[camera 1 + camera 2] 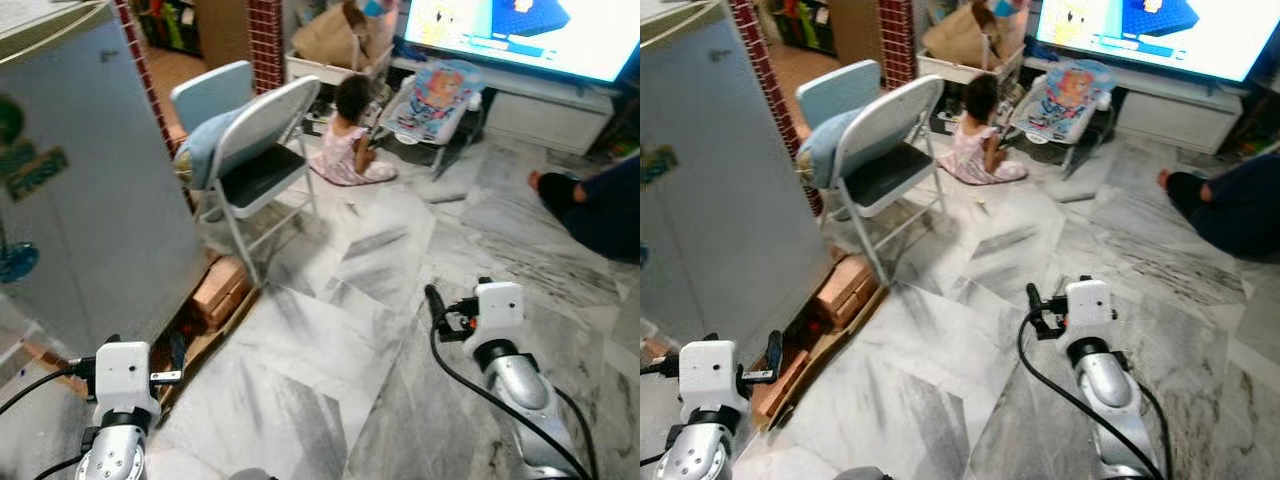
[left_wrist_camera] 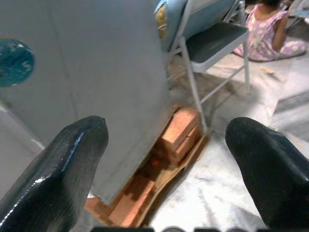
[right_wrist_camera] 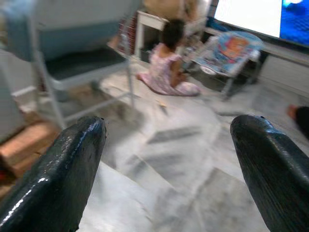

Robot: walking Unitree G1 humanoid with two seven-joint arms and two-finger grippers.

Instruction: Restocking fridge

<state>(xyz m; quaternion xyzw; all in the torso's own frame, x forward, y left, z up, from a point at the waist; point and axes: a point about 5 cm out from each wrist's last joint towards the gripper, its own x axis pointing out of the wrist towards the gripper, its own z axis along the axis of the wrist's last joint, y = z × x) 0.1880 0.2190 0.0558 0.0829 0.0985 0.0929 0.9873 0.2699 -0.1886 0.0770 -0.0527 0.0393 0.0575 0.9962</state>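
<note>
Both my end effectors hang low with fingers apart, the left end effector [image 2: 166,159] near the grey fridge [image 1: 80,190] on bricks [image 2: 176,133], the right end effector [image 3: 169,164] over marble floor [image 1: 340,330]. Beyond stands a folding chair [image 1: 250,160].

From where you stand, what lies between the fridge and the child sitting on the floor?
In the left eye view, a grey folding chair with a light blue cushion stands between the fridge and the child, on the marble floor.
</note>
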